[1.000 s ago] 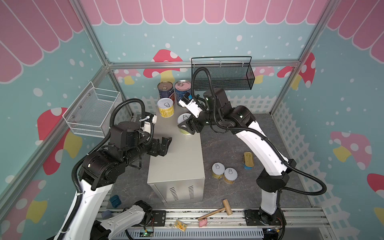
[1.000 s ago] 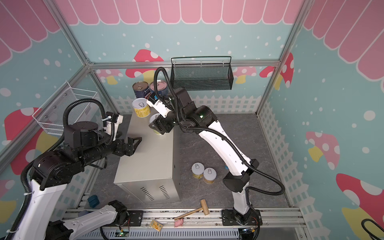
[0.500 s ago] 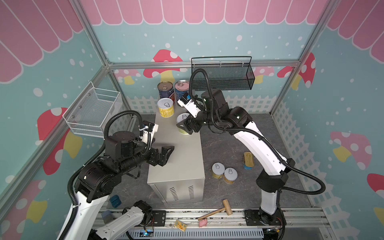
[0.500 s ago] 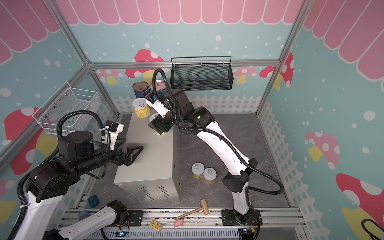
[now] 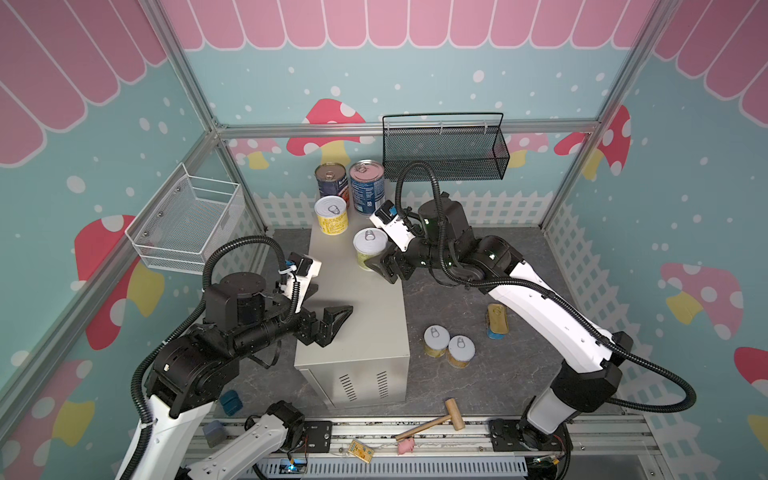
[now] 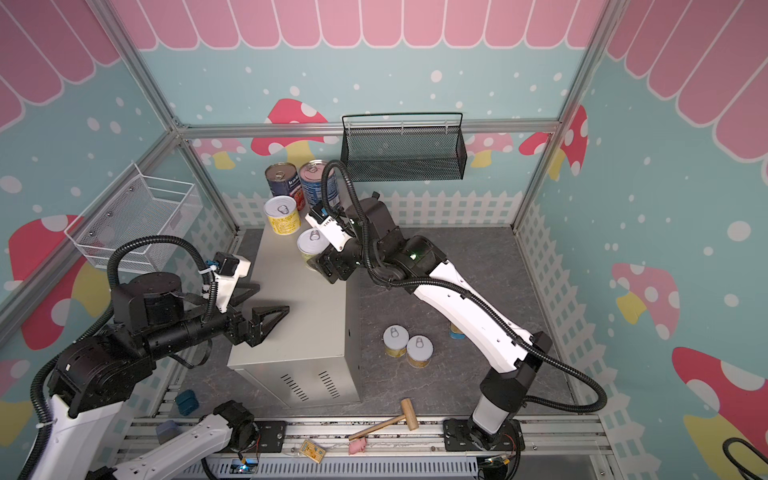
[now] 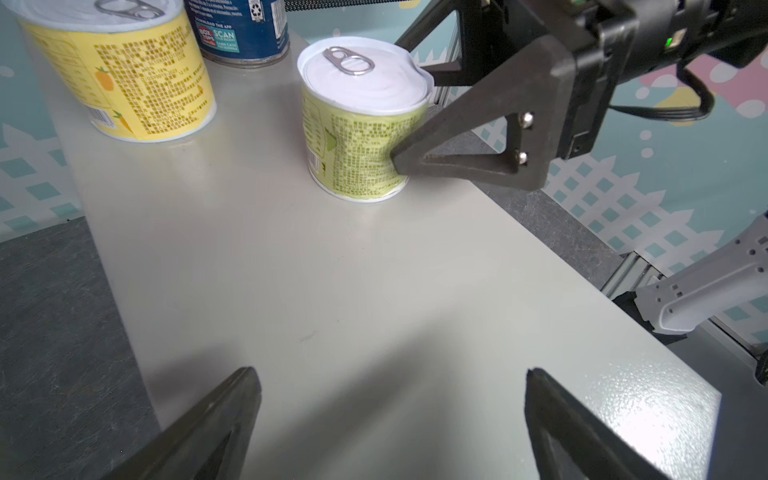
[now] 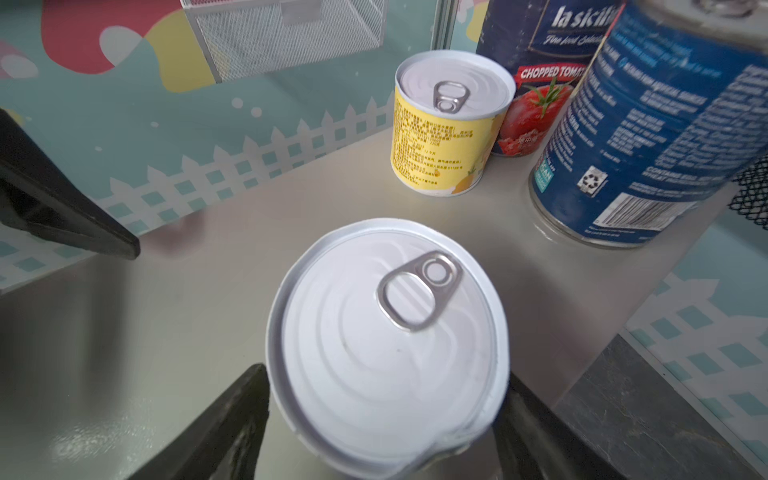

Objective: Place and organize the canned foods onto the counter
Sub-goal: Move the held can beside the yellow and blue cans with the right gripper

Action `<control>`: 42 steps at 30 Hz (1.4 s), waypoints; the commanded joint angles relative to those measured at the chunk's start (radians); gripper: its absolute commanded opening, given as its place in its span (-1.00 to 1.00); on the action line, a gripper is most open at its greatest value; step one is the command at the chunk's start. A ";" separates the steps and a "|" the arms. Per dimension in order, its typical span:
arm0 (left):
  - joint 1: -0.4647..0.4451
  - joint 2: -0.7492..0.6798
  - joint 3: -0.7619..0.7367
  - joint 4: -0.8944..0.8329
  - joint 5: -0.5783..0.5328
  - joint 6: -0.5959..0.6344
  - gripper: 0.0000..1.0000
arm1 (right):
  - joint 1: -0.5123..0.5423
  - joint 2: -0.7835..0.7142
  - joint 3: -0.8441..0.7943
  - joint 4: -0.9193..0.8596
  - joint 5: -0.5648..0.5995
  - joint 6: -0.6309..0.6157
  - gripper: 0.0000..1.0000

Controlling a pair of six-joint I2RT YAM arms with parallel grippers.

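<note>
counter (image 5: 365,316) | on top: two tall cans (image 5: 365,191); two short cans (image 5: 330,216)

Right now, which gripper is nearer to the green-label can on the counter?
Right. The right gripper flanks the green-label can; the left gripper hovers open farther along the counter.

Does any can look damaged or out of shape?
Yes. The short can on the counter, held by the right gripper, looks squashed. Its lid rim bulges out of round, and its label is creased inward where a finger touches it.
</note>
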 commanded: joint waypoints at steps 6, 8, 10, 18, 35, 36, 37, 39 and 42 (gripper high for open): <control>-0.006 -0.041 -0.030 0.035 0.005 0.030 0.99 | 0.008 -0.049 -0.108 0.165 -0.003 0.036 0.61; -0.006 -0.042 -0.033 0.037 0.003 0.034 0.99 | 0.007 -0.057 -0.136 0.196 -0.009 0.044 0.62; -0.006 -0.044 -0.036 0.038 0.003 0.035 0.99 | 0.006 -0.070 -0.176 0.237 -0.009 0.054 0.62; -0.010 -0.042 -0.044 0.044 0.001 0.043 0.99 | 0.006 -0.100 -0.286 0.352 0.078 0.087 0.41; -0.028 -0.048 -0.054 0.052 -0.036 0.057 0.99 | -0.033 0.028 -0.234 0.430 0.182 0.080 0.31; -0.029 -0.048 -0.053 0.053 -0.038 0.059 0.99 | -0.038 0.038 -0.227 0.430 0.187 0.082 0.31; -0.031 -0.044 -0.050 0.053 -0.043 0.061 0.99 | -0.042 0.045 -0.220 0.430 0.193 0.087 0.31; -0.035 -0.043 -0.045 0.054 -0.046 0.063 0.99 | -0.051 0.057 -0.213 0.433 0.199 0.095 0.31; -0.044 -0.041 -0.042 0.054 -0.055 0.069 0.99 | -0.062 0.071 -0.203 0.440 0.184 0.099 0.32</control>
